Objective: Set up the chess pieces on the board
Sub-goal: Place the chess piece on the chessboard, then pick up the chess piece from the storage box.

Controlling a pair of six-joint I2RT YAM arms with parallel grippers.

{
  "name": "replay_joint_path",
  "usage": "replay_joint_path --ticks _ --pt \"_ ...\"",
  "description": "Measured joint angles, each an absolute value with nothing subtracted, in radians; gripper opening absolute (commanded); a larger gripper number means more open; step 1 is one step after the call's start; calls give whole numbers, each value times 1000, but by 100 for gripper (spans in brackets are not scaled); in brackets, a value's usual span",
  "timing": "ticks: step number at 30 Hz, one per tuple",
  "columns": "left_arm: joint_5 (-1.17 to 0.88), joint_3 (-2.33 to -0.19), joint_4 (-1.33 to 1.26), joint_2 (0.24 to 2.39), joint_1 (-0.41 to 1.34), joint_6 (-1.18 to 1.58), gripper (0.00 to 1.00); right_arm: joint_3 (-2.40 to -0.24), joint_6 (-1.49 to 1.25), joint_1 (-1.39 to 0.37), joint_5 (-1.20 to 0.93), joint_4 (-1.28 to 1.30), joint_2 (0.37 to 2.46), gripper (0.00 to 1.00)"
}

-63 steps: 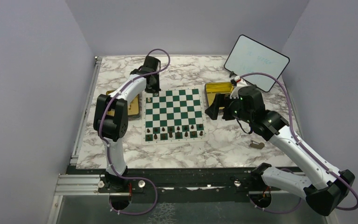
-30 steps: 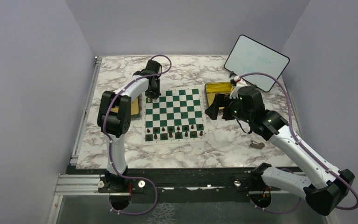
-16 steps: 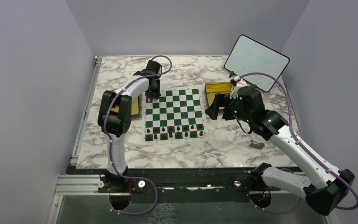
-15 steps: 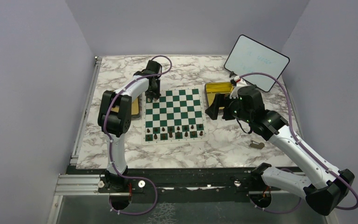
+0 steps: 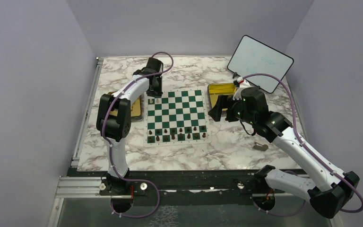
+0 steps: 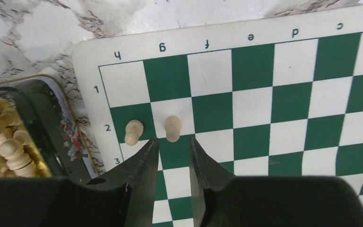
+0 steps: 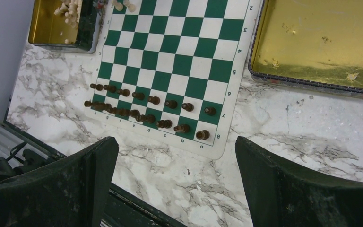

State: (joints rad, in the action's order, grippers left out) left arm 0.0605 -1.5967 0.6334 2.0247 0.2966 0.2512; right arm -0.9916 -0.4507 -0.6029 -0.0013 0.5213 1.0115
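The green and white board [image 5: 176, 109] lies mid-table. Dark brown chess pieces [image 5: 176, 133] fill its two near rows, seen also in the right wrist view [image 7: 146, 106]. Two cream pawns [image 6: 133, 132] [image 6: 172, 127] stand upright side by side near the board's far-left corner [image 5: 154, 100]. My left gripper [image 6: 172, 142] hovers just short of the right-hand pawn, its jaws a little apart with nothing between them. My right gripper [image 7: 174, 142] [image 5: 217, 110] hangs wide open and empty above the marble, right of the board.
A tin [image 6: 38, 142] holding several cream pieces [image 6: 2, 142] [image 5: 135, 111] sits left of the board. A bare gold tray [image 7: 319, 40] lies to the board's right [image 5: 220, 89]. A small whiteboard [image 5: 260, 62] leans at the back right. A small grey object [image 5: 261, 146] lies near the right arm.
The left jaws have parted and let go of the cream pawn, which stands on the board; that gripper is slightly lower than before. The right arm has not moved.
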Motion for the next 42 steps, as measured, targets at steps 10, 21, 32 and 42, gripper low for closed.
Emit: replay_joint_path --ticks 10,21,32,42 --pt "125 -1571 634 1845 252 264 31 -992 -446 -603 -1 521 1011 100" --pt "196 -1441 598 1751 45 287 31 -978 -444 -603 -10 517 1011 100" --pt "218 -1320 497 1764 -60 321 36 -974 -432 -603 -10 522 1010 100" --pt "198 -1320 445 1824 -76 318 36 -974 -431 -603 -10 522 1011 100"
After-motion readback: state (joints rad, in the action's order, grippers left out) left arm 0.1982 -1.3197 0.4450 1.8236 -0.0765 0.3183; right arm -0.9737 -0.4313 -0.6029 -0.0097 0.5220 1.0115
